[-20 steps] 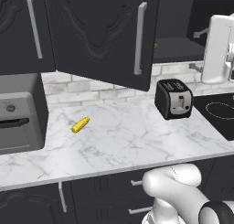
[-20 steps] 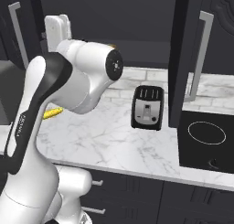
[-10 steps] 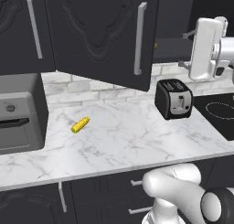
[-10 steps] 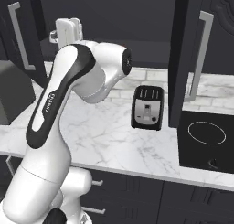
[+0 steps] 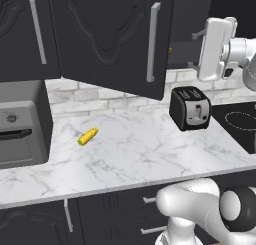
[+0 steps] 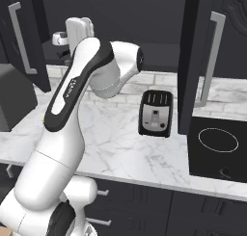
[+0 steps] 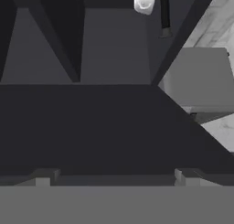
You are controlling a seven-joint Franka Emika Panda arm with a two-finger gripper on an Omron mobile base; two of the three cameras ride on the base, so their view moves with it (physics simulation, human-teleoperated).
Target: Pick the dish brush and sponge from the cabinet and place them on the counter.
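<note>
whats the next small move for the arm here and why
Probably ease the hand forward into the dark charcoal wall cabinet. Its door hangs open, the white arm's gripper is raised at shelf height with jaws wide apart and empty, and the hand view looks along a dark shelf. A small yellowish thing sits at the shelf edge, so the targets likely lie ahead.

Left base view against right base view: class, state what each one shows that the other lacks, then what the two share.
Left base view alone: a yellow corn cob lying on the counter, and a grey appliance at the left end. Right base view alone: the arm's white upper links rising over the counter. Shared: the black toaster, the black cooktop, the open door of the cabinet, and the hand with its gripper raised toward the cabinet opening.
</note>
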